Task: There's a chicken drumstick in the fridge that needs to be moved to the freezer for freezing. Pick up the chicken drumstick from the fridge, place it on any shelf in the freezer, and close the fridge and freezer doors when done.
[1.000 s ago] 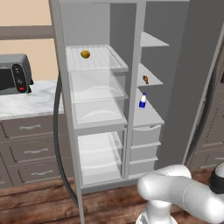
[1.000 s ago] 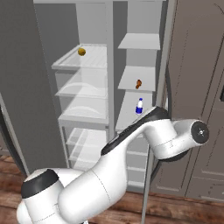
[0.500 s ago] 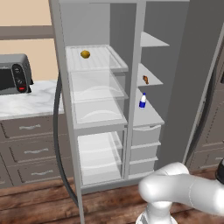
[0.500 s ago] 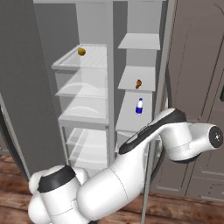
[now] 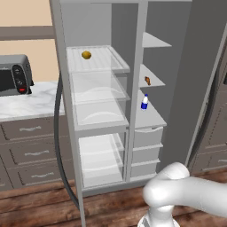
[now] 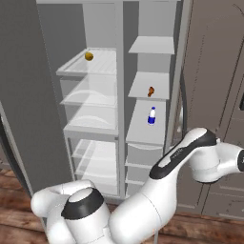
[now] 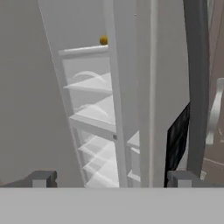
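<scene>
A glossy white arm (image 6: 143, 209) of fat rounded segments (dark grey caps at the joints), ending in small dark fingertips (image 7: 41, 178).

Orange-brown chicken drumstick (image 5: 147, 80), blue-and-white bottle (image 5: 144, 102), yellow ball (image 5: 86, 55), grey fridge (image 5: 62, 111).

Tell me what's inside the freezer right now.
The freezer holds the chicken drumstick on its middle shelf and a blue-and-white bottle on the shelf below. The white drawers underneath are shut, so their contents are hidden.
</scene>
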